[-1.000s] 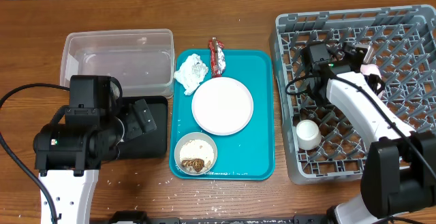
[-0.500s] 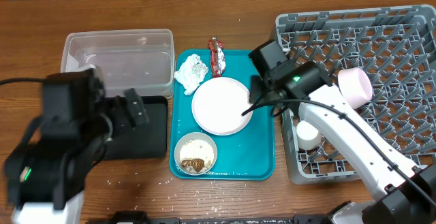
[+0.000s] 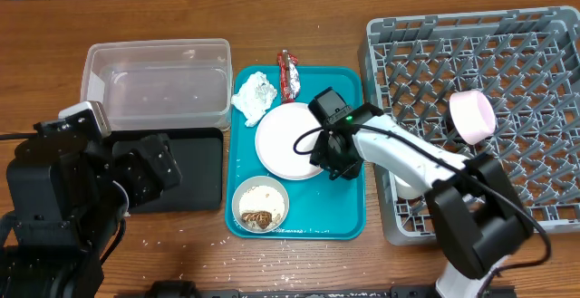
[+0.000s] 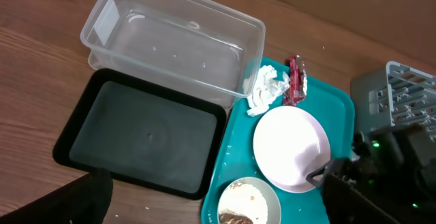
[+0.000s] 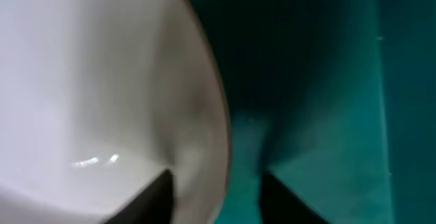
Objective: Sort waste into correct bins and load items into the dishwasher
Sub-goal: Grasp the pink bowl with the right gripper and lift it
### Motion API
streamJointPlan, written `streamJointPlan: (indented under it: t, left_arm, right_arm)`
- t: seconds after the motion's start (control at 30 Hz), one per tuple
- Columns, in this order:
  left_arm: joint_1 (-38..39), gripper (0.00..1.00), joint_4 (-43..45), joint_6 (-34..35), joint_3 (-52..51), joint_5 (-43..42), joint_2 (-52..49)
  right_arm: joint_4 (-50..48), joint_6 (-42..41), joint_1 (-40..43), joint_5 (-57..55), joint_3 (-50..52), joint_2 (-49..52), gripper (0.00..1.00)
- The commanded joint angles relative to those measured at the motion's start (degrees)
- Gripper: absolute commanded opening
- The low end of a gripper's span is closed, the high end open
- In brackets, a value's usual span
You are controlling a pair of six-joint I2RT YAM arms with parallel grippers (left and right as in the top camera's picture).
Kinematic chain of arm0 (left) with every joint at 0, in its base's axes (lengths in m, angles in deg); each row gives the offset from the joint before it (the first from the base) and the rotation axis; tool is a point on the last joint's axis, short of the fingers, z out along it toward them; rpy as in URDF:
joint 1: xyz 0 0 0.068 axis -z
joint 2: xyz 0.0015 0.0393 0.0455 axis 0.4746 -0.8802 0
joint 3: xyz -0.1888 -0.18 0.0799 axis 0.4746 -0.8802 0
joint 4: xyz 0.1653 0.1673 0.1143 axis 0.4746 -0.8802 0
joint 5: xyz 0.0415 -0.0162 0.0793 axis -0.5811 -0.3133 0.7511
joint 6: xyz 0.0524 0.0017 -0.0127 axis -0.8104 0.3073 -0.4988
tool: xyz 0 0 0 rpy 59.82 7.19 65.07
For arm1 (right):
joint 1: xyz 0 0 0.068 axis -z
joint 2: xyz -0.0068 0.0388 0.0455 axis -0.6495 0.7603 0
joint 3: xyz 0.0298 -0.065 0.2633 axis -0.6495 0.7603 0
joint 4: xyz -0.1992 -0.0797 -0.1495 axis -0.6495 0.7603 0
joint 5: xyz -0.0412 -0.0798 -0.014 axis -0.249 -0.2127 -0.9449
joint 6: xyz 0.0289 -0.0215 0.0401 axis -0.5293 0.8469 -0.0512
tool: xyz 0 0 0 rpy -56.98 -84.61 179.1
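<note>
Lower left of overhead: left end effector (image 3: pixel 154 165) hangs above the near end of the black tray (image 3: pixel 195 176). Its fingers are spread wide and carry nothing; its wrist view looks straight through the gap.
Upper left: clear tub (image 3: pixel 156 85) on the tabletop (image 3: pixel 45 62), long side touching the black tray below it. Nothing seen in either.
Centre: teal tray (image 3: pixel 349 108).
- Crumpled napkin (image 3: pixel 255 96) at the tray's upper left corner.
- Red-and-silver wrapper (image 3: pixel 288 73) just beside the napkin, lying over the tray's top edge.
- White plate (image 3: pixel 285 135) flat mid-tray.
- White bowl (image 3: pixel 260 203) below the plate, holding white crumbs and brown bits (image 3: pixel 258 216).
- A few white crumbs (image 3: pixel 272 264) loose on the tabletop below the tray.

Right end effector (image 3: pixel 337 162) sits low at the plate's lower right edge. In the blurred wrist view its two fingers straddle the rim, one over the plate and one over the teal. The gap is narrow, with daylight on both sides, so nothing is clamped.
Right: grey dish rack (image 3: pixel 507 53). Pink bowl (image 3: pixel 473 117) sits tipped among the pegs in the middle of the rack.
</note>
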State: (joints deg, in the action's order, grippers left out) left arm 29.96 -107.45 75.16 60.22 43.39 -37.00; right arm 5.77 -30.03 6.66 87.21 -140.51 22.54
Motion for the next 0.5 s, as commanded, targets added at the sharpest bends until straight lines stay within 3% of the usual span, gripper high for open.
streamJointPlan:
  t: [0.0,0.03,0.3,0.47]
  left_arm:
    - [0.3,1.0,0.0,-1.6,0.0,1.1,0.2]
    - [0.3,1.0,0.0,-1.6,0.0,1.1,0.2]
    - [0.3,1.0,0.0,-1.6,0.0,1.1,0.2]
    - [0.3,1.0,0.0,-1.6,0.0,1.1,0.2]
  right_arm:
    - [-1.9,-2.3,0.2,0.1,0.4,1.8,0.12]
    - [-2.0,-2.3,0.3,-0.6,0.3,1.7,0.04]
    - [0.1,-1.2,2.2,-7.1,-3.0,-4.5,0.04]
    - [2.8,10.0,2.2,-15.3,-7.0,-15.0,0.04]
